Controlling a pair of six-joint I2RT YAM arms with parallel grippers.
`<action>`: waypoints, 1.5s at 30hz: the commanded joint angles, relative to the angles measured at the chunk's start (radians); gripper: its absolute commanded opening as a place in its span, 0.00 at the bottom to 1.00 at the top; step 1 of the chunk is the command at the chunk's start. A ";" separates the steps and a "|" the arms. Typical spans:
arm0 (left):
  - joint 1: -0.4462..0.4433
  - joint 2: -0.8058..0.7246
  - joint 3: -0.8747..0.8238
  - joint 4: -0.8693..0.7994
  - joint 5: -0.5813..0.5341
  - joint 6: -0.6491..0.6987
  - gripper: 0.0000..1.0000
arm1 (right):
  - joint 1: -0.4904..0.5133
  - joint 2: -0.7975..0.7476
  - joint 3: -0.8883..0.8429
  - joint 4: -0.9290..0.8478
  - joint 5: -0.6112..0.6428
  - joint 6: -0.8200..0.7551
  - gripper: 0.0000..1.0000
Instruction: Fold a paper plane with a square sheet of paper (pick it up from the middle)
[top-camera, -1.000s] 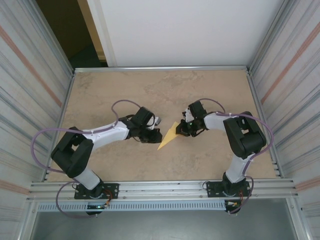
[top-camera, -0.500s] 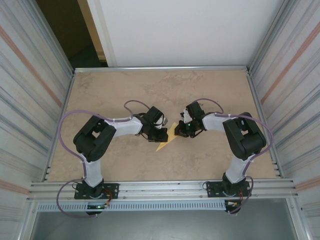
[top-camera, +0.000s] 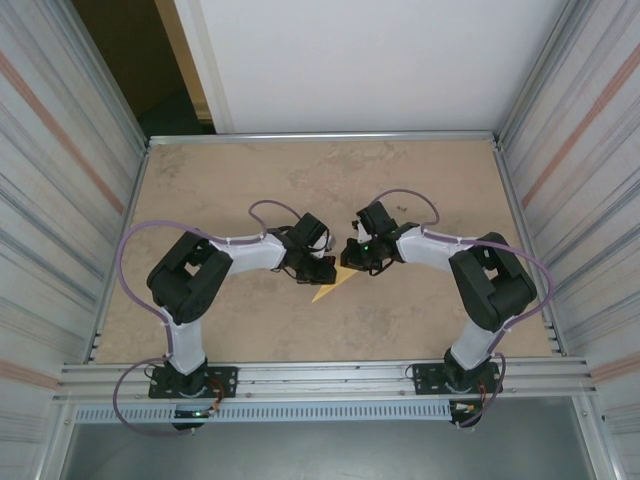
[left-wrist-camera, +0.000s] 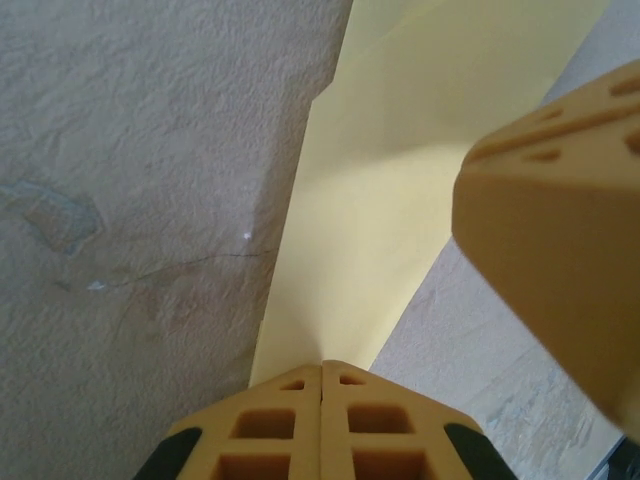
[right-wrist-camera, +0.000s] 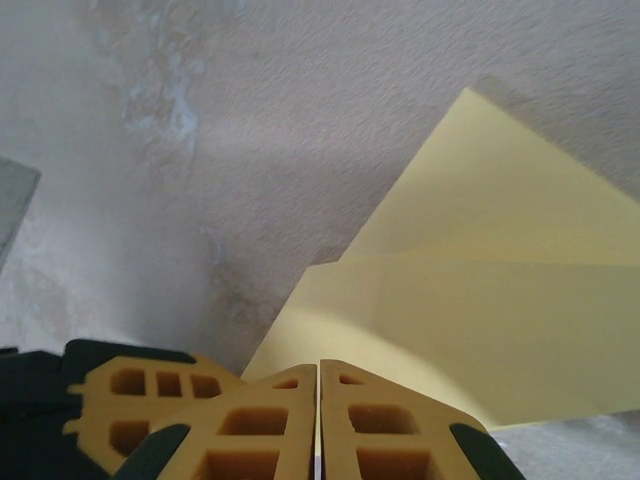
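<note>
Tabletop: we see a beige, stone-look surface (top-camera: 420, 180). It is mottled and faintly pitted up close, with a hairline crack and pale flecks in the left wrist view.
Surround: ribbed metal wall panels (top-camera: 60, 200) stand along the left and right edges, and an aluminium rail (top-camera: 320, 378) runs along the near edge.
Sheet of paper: we find thin, smooth, pale-yellow paper (top-camera: 330, 288), plain and unmarked. It is folded into a creased pointed shape with overlapping layers (right-wrist-camera: 480, 300).
Paper's place: it sits about the middle of the tabletop, a little toward the near edge. Its sharp tip points toward the near-left corner.
Left gripper: its tips (top-camera: 320, 272) are at the paper's left side. In its own view the two honeycombed, yellow-tan fingers meet flush (left-wrist-camera: 322, 372), with the paper (left-wrist-camera: 380, 200) running into their seam. We read this as clamped on the sheet.
Right gripper: its tips (top-camera: 350, 262) are at the paper's far-right end. Its fingers are pressed together (right-wrist-camera: 318, 370), and a corner of the paper reaches their tips, but we take it as shut just above the sheet, not pinching it.
Grippers together: they face each other across the paper, close beside one another. One of the right gripper's fingers (left-wrist-camera: 560, 230) looms over the sheet in the left wrist view.
Lift: there is soft shadow along the paper's edge, but we cannot tell whether the tip touches the slab.
</note>
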 joint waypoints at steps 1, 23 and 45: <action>-0.010 0.019 -0.035 -0.068 -0.044 -0.016 0.06 | -0.006 -0.017 0.000 -0.022 0.095 0.050 0.09; -0.011 0.022 -0.081 -0.046 -0.042 -0.064 0.06 | -0.157 0.040 -0.075 0.058 0.030 0.003 0.09; -0.014 0.029 -0.097 -0.026 -0.035 -0.076 0.05 | -0.251 -0.189 -0.142 0.152 -0.073 -0.087 0.09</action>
